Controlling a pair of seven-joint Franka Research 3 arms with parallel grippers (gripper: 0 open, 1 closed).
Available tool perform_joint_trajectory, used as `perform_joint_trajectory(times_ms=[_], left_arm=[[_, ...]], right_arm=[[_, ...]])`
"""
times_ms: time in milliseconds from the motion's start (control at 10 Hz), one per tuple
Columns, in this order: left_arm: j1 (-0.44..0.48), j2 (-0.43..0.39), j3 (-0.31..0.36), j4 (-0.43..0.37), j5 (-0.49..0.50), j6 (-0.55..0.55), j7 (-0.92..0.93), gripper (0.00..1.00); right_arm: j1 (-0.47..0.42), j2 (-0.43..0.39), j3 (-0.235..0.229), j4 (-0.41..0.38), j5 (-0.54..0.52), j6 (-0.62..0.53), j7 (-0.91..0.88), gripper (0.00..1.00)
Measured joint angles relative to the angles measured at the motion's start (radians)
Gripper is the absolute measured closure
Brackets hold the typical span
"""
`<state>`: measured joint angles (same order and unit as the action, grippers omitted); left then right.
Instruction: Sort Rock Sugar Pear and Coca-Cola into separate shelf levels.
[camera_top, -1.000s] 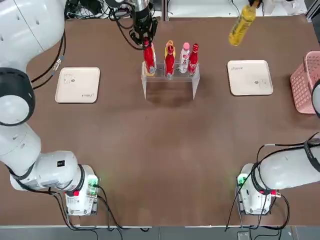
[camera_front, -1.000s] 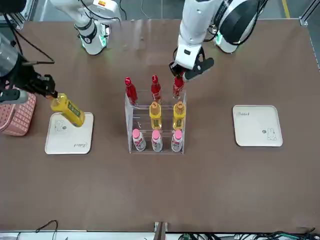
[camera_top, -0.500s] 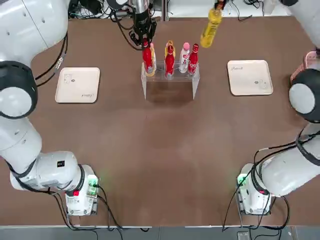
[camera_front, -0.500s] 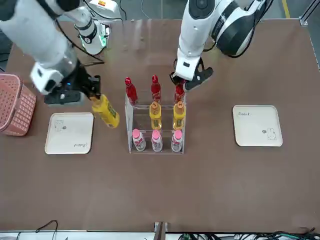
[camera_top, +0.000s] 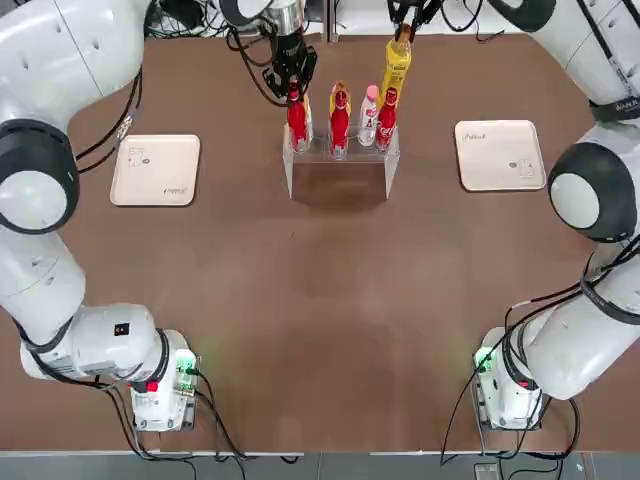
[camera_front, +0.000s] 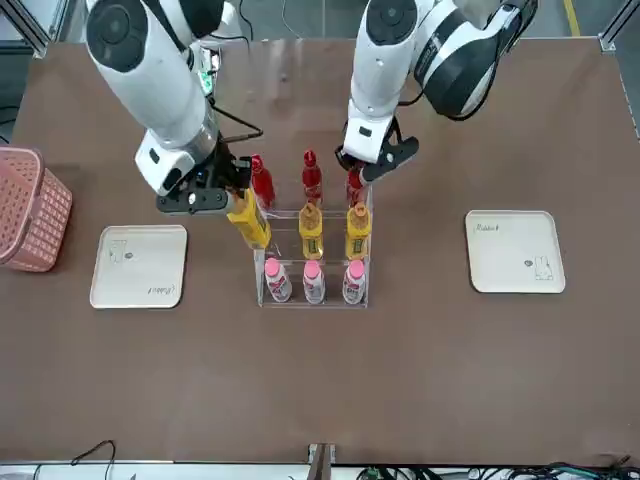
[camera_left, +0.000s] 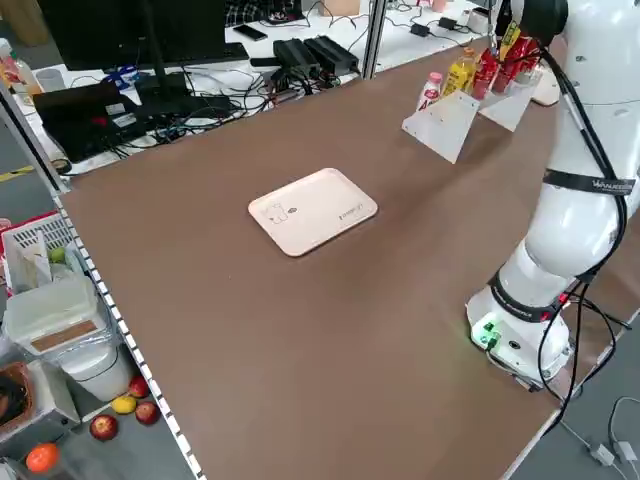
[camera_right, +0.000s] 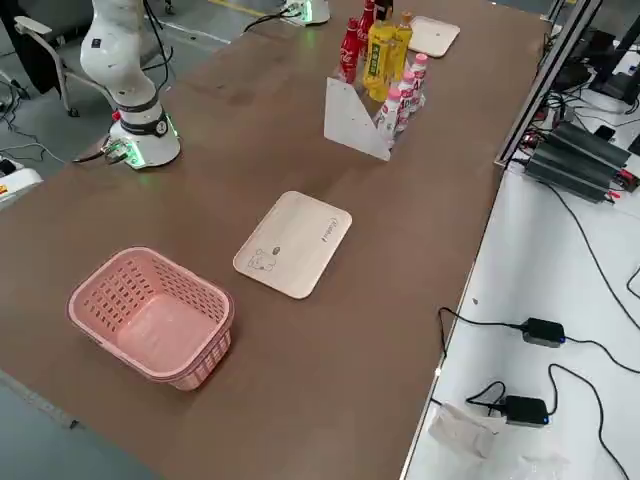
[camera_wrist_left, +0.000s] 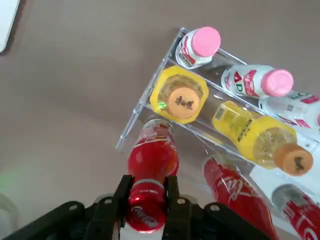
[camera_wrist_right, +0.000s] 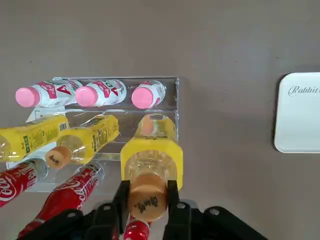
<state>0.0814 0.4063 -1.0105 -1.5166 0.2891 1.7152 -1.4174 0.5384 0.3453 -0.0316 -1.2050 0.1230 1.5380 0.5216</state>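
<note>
The clear rack (camera_front: 261, 262) stands at mid-table, far side. Its back row holds red Coca-Cola bottles (camera_front: 312, 178), its middle row two yellow Rock Sugar Pear bottles (camera_front: 311, 231), and its front row pink-capped bottles (camera_front: 313, 282). My left gripper (camera_front: 362, 165) (camera_wrist_left: 146, 192) is shut on the cap of the Coca-Cola bottle (camera_wrist_left: 152, 160) at the rack's left end. My right gripper (camera_front: 228, 190) (camera_wrist_right: 146, 192) is shut on the orange cap of a tilted Rock Sugar Pear bottle (camera_front: 248, 222) (camera_top: 394, 65), whose lower end is at the rack's right end beside the yellow row.
Two flat cream trays (camera_top: 155, 170) (camera_top: 500, 155) lie on either side of the rack. A pink basket (camera_front: 30, 210) sits at the table's right edge.
My right gripper has carried the yellow bottle from above the right tray over to the rack's right end. The left gripper has stayed on its red bottle.
</note>
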Motion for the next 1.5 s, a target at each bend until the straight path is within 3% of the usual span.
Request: perform_joint_trajectory(times_ms=[600, 800, 1000, 1200, 1500], left_arm=[[-0.006, 0.018, -0.004, 0.008, 0.026, -0.006, -0.023, 0.67], [0.001, 0.025, 0.005, 0.006, 0.031, -0.006, -0.025, 0.55], [0.011, 0.028, 0.006, 0.017, 0.032, -0.006, -0.025, 0.27], [0.014, 0.026, 0.004, 0.076, 0.032, -0.056, -0.025, 0.01], [0.088, 0.016, -0.002, 0.168, 0.030, -0.129, -0.023, 0.01]], right_arm=[[0.023, 0.014, 0.000, -0.075, 0.000, 0.091, 0.041, 0.66], [0.030, 0.018, 0.000, -0.147, 0.000, 0.164, 0.043, 0.66], [0.038, 0.023, 0.000, -0.210, 0.000, 0.204, 0.044, 0.66], [0.038, 0.023, 0.000, -0.221, 0.000, 0.212, 0.045, 0.66], [0.038, 0.023, -0.001, -0.234, 0.000, 0.227, 0.083, 0.64]])
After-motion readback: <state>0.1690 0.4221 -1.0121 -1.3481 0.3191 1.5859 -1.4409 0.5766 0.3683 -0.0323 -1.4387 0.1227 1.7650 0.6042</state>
